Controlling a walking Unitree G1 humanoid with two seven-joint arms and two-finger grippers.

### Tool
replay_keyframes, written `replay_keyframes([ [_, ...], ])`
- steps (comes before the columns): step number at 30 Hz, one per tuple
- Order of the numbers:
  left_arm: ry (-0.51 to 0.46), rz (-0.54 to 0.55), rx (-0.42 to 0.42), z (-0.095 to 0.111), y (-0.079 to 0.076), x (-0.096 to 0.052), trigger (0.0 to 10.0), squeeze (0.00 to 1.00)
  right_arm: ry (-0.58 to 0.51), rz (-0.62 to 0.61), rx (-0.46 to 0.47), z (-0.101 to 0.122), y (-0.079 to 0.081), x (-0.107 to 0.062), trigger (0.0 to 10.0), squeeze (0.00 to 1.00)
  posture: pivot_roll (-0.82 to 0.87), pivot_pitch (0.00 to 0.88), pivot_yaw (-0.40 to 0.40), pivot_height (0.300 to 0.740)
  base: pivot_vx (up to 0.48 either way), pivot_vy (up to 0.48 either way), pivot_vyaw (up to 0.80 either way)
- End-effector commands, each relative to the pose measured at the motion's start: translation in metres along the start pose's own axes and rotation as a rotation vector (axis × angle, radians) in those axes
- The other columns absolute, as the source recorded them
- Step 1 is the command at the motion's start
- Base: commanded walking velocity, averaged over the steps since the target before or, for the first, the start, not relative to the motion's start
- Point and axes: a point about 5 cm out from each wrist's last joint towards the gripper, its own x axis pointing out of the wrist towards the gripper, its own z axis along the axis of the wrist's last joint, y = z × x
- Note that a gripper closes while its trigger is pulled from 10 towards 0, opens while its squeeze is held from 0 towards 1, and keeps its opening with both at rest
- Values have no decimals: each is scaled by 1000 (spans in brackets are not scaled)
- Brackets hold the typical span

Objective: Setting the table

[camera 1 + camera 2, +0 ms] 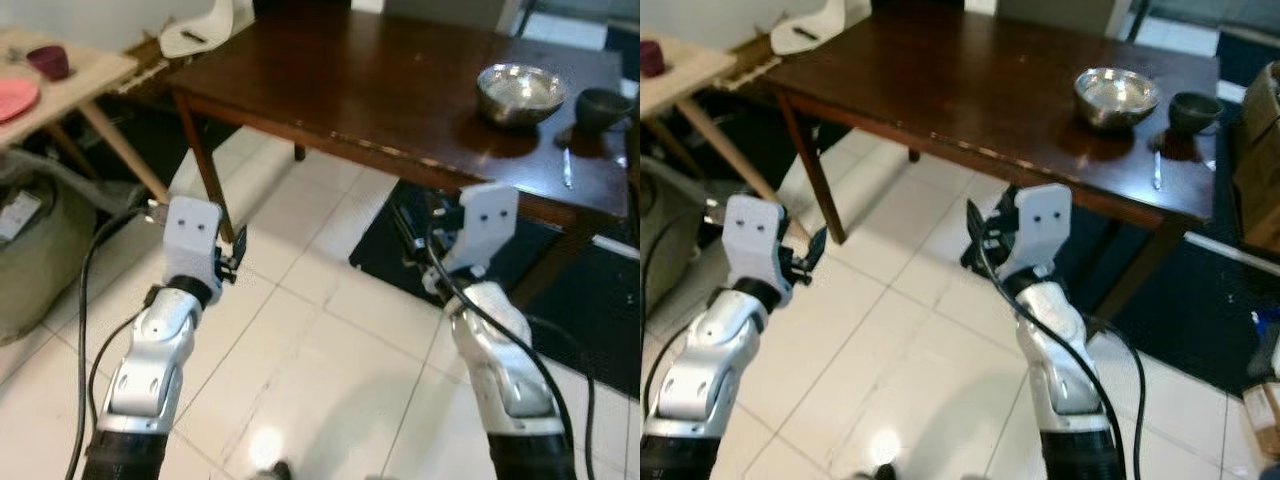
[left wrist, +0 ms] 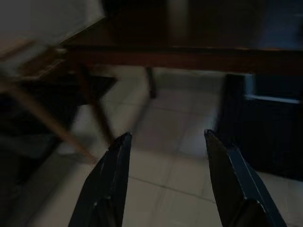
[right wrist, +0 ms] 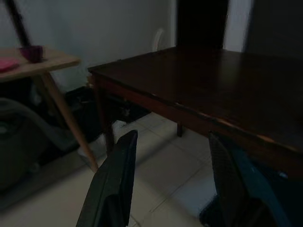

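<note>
While both sit on table [image 1: 350, 90], steel bowl [image 1: 519, 92] & dark cup [image 1: 603, 107] look empty.

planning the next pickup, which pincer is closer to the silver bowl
Right. The right pincer hangs just below the table edge nearest the silver bowl; the left pincer is far off, by the table's left leg.

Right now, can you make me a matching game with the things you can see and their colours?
Things:
1. bowl on the dark table
2. plate on the light side table
3. small cup beside that plate
4. floor tiles

Colours:
A. pink
B. white
C. shiny silver
D. dark maroon

Pairs: 1-C, 2-A, 3-D, 4-B
</note>
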Motion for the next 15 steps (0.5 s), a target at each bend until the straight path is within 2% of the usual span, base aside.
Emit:
replay_keyframes([
  [1,27,-2,-11,-5,-1,-1,10000,0,16,7,1,-4,2,-2,10000,0,-108,4,60,740,0,0,763],
  [15,23,19,18,-5,2,0,10000,0,14,1,5,-5,2,-2,10000,0,-108,5,63,740,0,0,762],
])
